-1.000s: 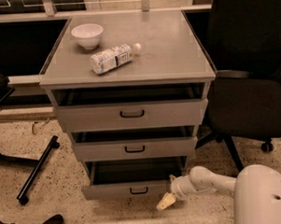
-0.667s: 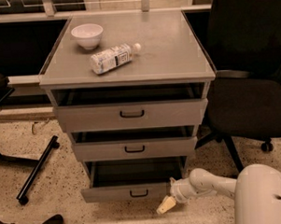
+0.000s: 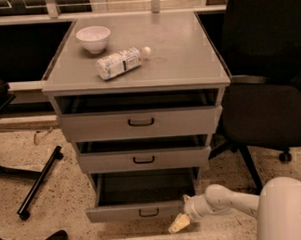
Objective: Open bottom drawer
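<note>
We see the grey metal cabinet (image 3: 188,60) with its three drawers from the front and a little above, and the bottom drawer (image 3: 129,212), the lowest and shallowest one with a flat grey front, stands pulled well out from the cabinet body, so that we look down into its dark interior. Its small black bracket handle (image 3: 148,212) sits at the middle of the front. The robot's gripper (image 3: 179,223), a pale yellowish tip at the end of the white rounded arm (image 3: 229,201), lies low near the floor at the drawer's right front corner, just beside the right end of the drawer front and slightly below it, well to the right of the handle; we cannot tell whether it touches the front. The gripper is open, and nothing shows in its grasp. The arm reaches in from the lower right, where the robot's white rounded body (image 3: 287,211) fills the corner of the view. Above, the middle grey drawer (image 3: 143,160) and the taller top grey drawer (image 3: 140,123) each stand out a little, with a dark gap over each front. On the cabinet top rest a small white bowl (image 3: 93,38) at the back left and a clear plastic bottle with a white label (image 3: 122,62) lying on its side near it. A black office chair (image 3: 270,112) stands just to the right of the cabinet on the speckled beige floor (image 3: 59,201).
</note>
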Robot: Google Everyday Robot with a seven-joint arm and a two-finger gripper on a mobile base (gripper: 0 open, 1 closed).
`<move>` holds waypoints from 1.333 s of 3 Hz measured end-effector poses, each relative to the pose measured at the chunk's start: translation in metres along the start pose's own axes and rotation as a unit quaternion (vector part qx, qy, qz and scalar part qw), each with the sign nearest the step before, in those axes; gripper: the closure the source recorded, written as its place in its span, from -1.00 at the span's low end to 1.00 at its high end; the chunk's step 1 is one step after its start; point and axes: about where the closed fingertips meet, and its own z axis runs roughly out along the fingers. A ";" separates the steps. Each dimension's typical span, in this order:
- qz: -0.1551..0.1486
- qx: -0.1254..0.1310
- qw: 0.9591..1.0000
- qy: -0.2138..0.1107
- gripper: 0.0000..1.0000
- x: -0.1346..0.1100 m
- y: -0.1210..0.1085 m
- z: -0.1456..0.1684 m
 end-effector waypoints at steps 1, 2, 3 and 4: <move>0.000 0.000 1.000 0.000 -1.00 -0.002 0.001 -0.003; 0.027 -0.003 1.000 0.001 -1.00 0.016 0.027 -0.011; 0.027 -0.003 1.000 0.001 -1.00 0.016 0.027 -0.011; 0.031 -0.014 0.999 0.005 -1.00 0.024 0.032 -0.008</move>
